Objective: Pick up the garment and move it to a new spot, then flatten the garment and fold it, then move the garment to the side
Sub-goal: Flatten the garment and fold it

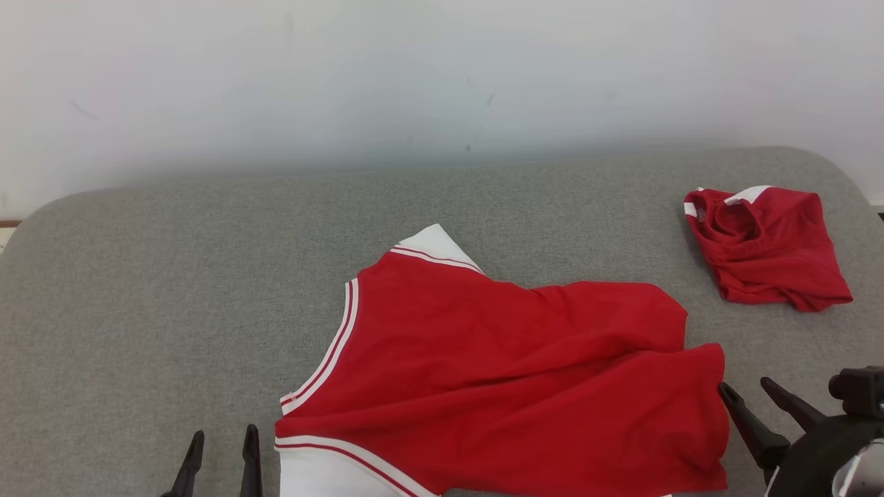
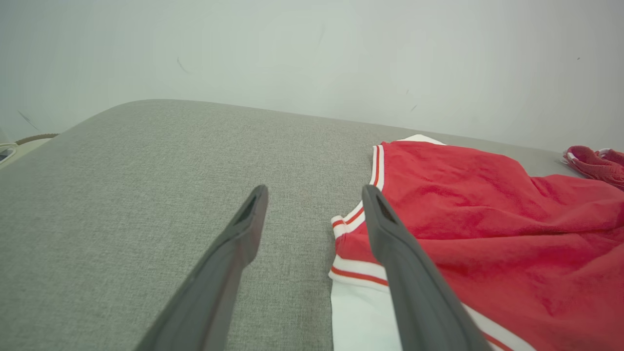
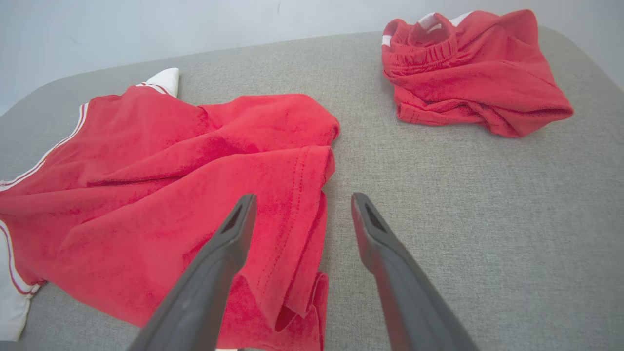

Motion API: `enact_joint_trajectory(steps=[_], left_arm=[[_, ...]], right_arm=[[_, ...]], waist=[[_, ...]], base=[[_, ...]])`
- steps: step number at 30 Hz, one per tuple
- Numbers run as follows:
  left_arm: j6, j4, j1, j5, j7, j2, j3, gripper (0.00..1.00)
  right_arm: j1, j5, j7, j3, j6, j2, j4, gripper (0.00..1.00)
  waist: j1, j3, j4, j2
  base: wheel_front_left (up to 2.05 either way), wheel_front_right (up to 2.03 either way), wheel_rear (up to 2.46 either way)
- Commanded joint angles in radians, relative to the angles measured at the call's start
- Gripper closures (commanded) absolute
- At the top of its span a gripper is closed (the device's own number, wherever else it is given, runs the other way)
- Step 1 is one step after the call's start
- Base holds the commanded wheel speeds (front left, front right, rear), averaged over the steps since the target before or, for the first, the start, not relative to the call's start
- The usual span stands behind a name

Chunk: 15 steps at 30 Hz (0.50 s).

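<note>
I am holding my left jaws low at the bottom left of the head view, tips pointing up the frame and standing apart with nothing between them, just left of the garment's white-trimmed corner. My right jaws are sitting at the lower right, angled up and to the left, also spread wide and gripping nothing, their tips just beside the hem. The right wrist view is showing what the head view is not: one tip is hovering over the rumpled, doubled-over hem of the garment while the other is hovering over the bare grey counter. The left wrist view is showing the red-and-white striped trim of the garment up close. The garment is lying mid-frame on the counter, its long axis running across the picture, striped armhole end pointing left and hem pointing right, with creases running along its length. A second red piece with an elastic band is lying bunched at the upper right, well apart from it.
</note>
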State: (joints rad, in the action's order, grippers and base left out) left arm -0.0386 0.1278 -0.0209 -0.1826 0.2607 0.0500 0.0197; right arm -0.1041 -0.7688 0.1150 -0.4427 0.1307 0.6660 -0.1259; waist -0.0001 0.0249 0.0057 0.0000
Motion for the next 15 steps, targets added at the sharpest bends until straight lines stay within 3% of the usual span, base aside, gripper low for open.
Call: enact_joint_trajectory(steps=[1, 6, 15], left_arm=[[-0.006, -0.003, 0.004, 0.001, 0.004, 0.001, 0.001, 0.00], [-0.001, -0.001, -0.012, 0.002, 0.004, 0.001, 0.007, 0.00], [0.011, 0.005, -0.030, 0.009, 0.004, 0.001, 0.004, 0.00]], right_arm=[[-0.011, 0.010, 0.006, 0.009, 0.000, -0.018, -0.014, 0.00], [-0.084, 0.036, 0.003, 0.005, 0.000, -0.082, -0.118, 0.00], [-0.255, 0.029, -0.037, -0.064, 0.000, -0.123, -0.345, 0.00]], waist=[[0.0001, 0.004, 0.002, 0.0000], [0.0001, 0.017, 0.013, 0.0000], [0.0001, 0.036, 0.033, 0.0000]], base=[[0.00, 0.00, 0.00], [0.00, 0.00, 0.00], [0.00, 0.00, 0.00]])
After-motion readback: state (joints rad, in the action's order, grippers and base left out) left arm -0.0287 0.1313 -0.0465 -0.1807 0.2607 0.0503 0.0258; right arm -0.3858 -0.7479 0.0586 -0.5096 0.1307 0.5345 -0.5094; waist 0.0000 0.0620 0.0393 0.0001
